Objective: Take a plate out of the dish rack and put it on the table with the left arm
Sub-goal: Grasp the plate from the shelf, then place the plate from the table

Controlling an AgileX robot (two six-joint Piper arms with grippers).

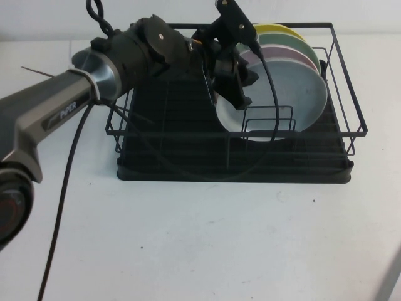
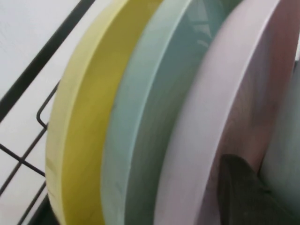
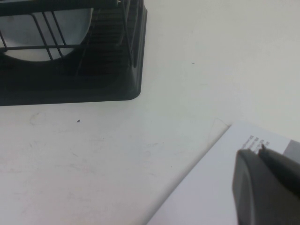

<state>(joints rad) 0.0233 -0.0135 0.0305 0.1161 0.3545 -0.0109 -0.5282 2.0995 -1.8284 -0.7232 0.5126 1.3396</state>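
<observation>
Left gripper [image 1: 240, 99] reaching into dish rack [image 1: 341, 75] at the near face of the grey-blue plate [image 1: 294, 94], which stands on edge in front of the pink plate [image 2: 234, 93], green plate [image 2: 150, 117] and yellow plate [image 2: 89, 117], propped by wire dividers [image 1: 269, 122]; one fingertip [image 2: 241, 192] apparently behind its rim, likely closing on it, though can't tell whether clamped. "PiPER" legible on left arm [image 1: 66, 111]. Right gripper [image 3: 267, 187] parked low over table [image 3: 140, 154] near a printed sheet [image 3: 211, 192], text unreadable, jaws shut, empty.
</observation>
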